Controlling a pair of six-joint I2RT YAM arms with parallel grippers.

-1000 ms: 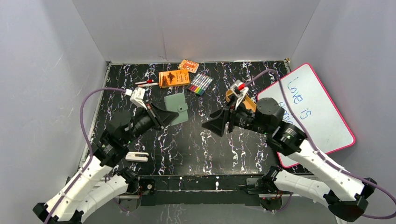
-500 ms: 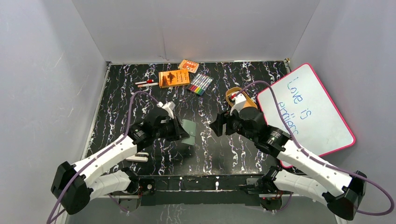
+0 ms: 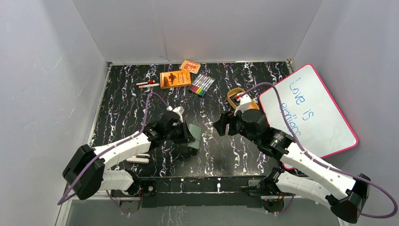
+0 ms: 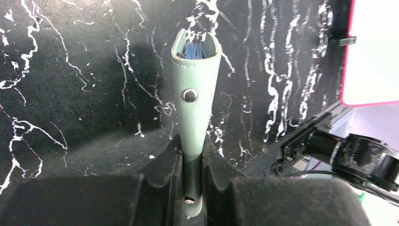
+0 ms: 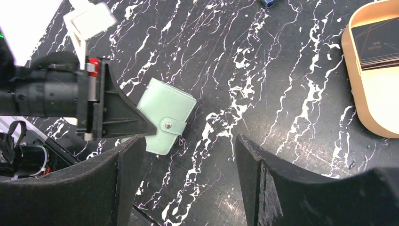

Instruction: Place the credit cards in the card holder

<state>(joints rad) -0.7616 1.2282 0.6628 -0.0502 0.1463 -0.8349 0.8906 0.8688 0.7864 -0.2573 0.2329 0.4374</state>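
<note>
The sage-green card holder (image 4: 195, 94) is closed, its snap tab fastened, with blue sleeves showing at its far end. My left gripper (image 4: 192, 155) is shut on it and holds it edge-up over the front middle of the table (image 3: 194, 133). In the right wrist view the holder (image 5: 164, 117) shows beside the left fingers (image 5: 117, 115). My right gripper (image 5: 189, 141) is open and empty, just right of the holder (image 3: 221, 127). The dark credit cards (image 5: 379, 42) lie stacked in the tan oval tray (image 5: 371, 103) behind the right arm.
Two orange boxes (image 3: 175, 78) (image 3: 189, 66), a marker set (image 3: 201, 84) and pens (image 3: 147, 84) lie at the back. A pink-rimmed whiteboard (image 3: 308, 110) leans at the right. A white object (image 3: 138, 158) lies front left.
My left gripper has lowered the card holder towards the table. My right gripper has come down and turned and stays open.
</note>
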